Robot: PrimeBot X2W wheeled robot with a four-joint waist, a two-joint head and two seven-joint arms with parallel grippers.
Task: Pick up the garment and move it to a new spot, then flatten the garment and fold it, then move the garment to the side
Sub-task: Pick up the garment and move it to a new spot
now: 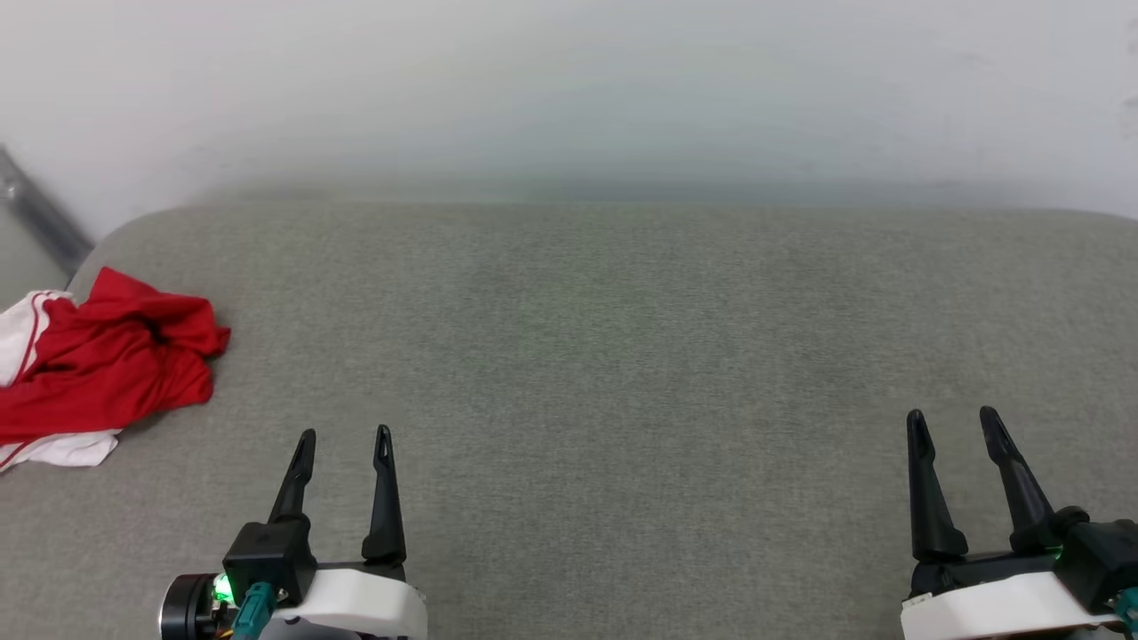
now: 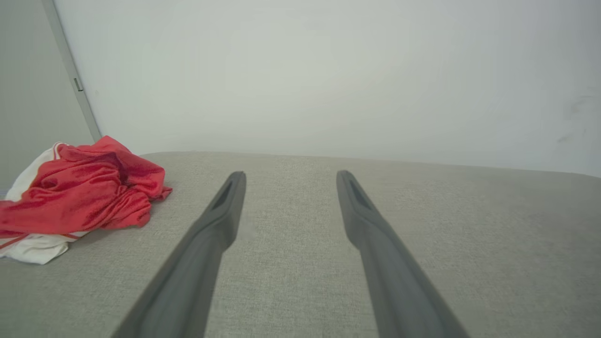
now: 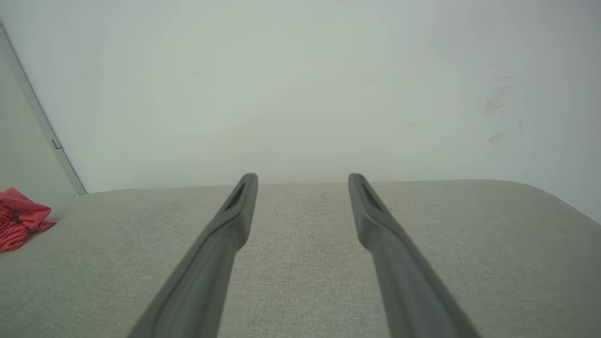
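Note:
The garment (image 1: 107, 364) is a crumpled red shirt with white sleeves, lying in a heap at the far left edge of the grey fabric surface (image 1: 605, 356). In the left wrist view the garment (image 2: 80, 197) sits to the left of my fingers, apart from them. Its red edge (image 3: 19, 218) peeks in at the left of the right wrist view. My left gripper (image 1: 345, 437) stands open at the lower left, to the right of the garment and nearer me, with nothing between its fingers. Far to the right, my right gripper (image 1: 953, 420) is open and holds nothing.
A pale wall (image 1: 569, 89) rises right behind the grey surface. A grey metal bar (image 1: 40, 213) runs diagonally at the far left beside the surface's rounded corner. The garment hangs partly over the left edge.

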